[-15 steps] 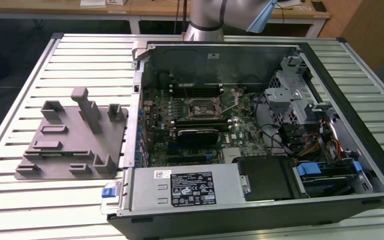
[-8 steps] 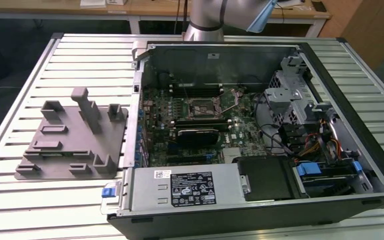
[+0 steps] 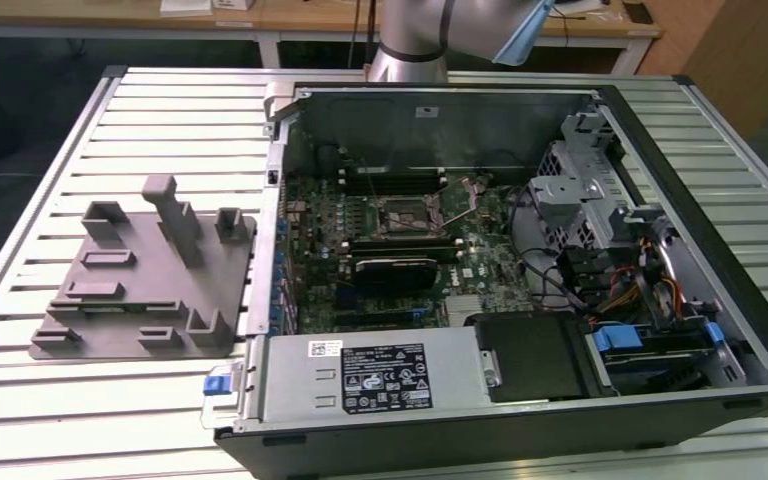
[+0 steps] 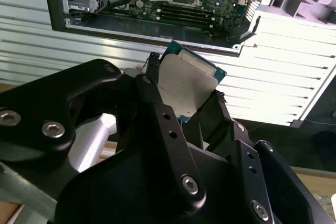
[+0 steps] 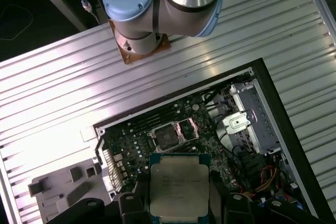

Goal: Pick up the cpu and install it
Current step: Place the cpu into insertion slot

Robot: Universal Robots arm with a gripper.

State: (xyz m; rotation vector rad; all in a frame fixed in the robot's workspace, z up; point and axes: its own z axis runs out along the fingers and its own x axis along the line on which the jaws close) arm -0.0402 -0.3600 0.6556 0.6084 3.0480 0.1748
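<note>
1. We see the gripper [image 4: 185,92] clamped on the cpu [image 4: 184,80], a black finger against each side edge; the chip hangs in the air, apart from the computer case [image 3: 438,125]
2. Inside the case the motherboard socket [image 5: 168,132] lies with its frame swung open; cables [image 3: 624,290] crowd one side of the case, and the grey fixture [image 3: 144,280] stands just outside it
3. In the first wrist view the gripper covers one edge of the cpu
4. A printed label [image 3: 384,378] sits on the power supply [image 3: 291,385] inside the case; we cannot read it
</note>
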